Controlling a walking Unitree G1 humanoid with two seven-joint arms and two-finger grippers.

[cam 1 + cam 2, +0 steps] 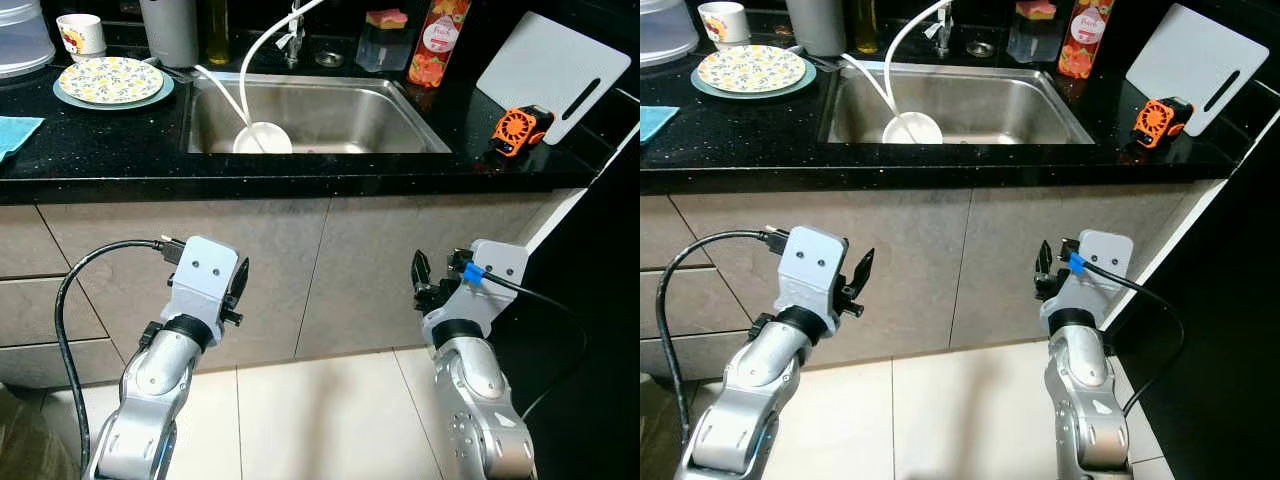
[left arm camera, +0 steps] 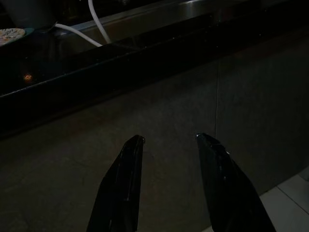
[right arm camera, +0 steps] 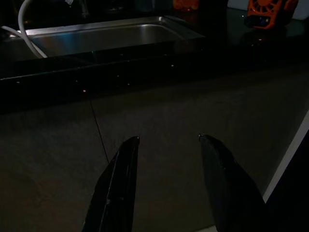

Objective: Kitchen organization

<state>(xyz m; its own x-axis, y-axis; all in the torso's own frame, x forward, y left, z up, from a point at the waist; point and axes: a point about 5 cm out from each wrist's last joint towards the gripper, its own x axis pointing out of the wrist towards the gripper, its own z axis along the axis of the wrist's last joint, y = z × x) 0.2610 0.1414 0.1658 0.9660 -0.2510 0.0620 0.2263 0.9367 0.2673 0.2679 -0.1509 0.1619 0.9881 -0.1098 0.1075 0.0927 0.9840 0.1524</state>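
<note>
— Tools first: where are they?

— Left tool and right tool hang low before the cabinet doors, below the black surface; both spread wide, holding nothing.

— The dishes?

— A white bowl sits in the sink. A floral plate and cup stand left of it; an orange fan lies beside the cutting board.

Bowl in sink, plate left, cutting board right
</note>
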